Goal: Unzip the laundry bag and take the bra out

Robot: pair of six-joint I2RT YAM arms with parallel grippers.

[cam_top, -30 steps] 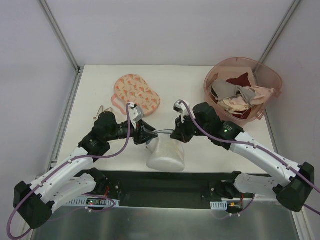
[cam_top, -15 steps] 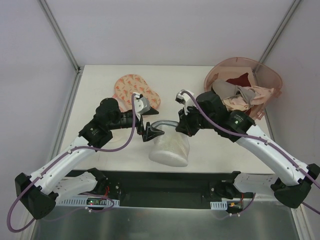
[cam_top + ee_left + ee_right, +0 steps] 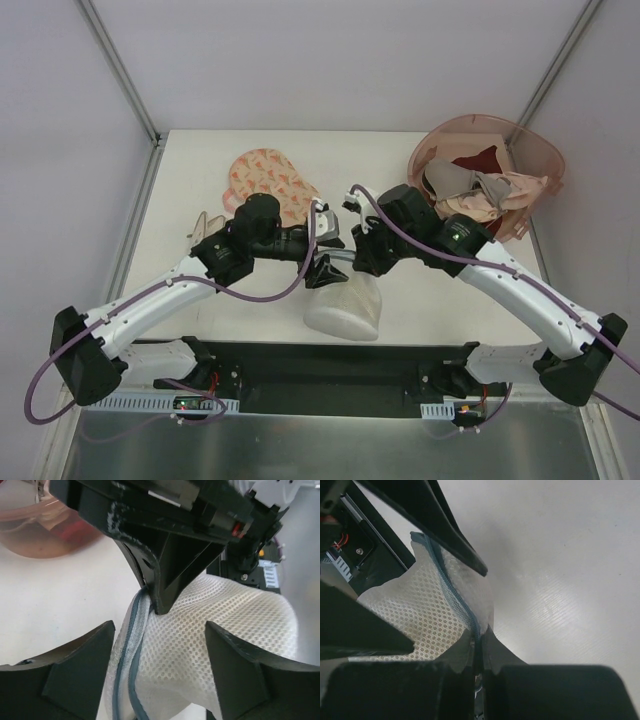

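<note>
The laundry bag (image 3: 343,303), a white mesh dome with a grey-blue zipper rim, hangs above the table's near middle. My right gripper (image 3: 362,262) is shut on the zipper rim (image 3: 451,592) at the bag's top edge and holds it up. My left gripper (image 3: 325,272) stands open right beside it. In the left wrist view its fingers (image 3: 65,677) straddle the mesh (image 3: 200,630) and the zipper (image 3: 131,645) without touching them. The bra is hidden.
A flat pink printed pouch (image 3: 265,183) lies behind the left arm. A pink translucent tub (image 3: 540,160) with several garments stands at the back right. A small beige loop (image 3: 205,221) lies at the left.
My left gripper has opened, let go of the bag's rim and moved right over the bag. The right gripper has kept its grip on the zipper rim.
</note>
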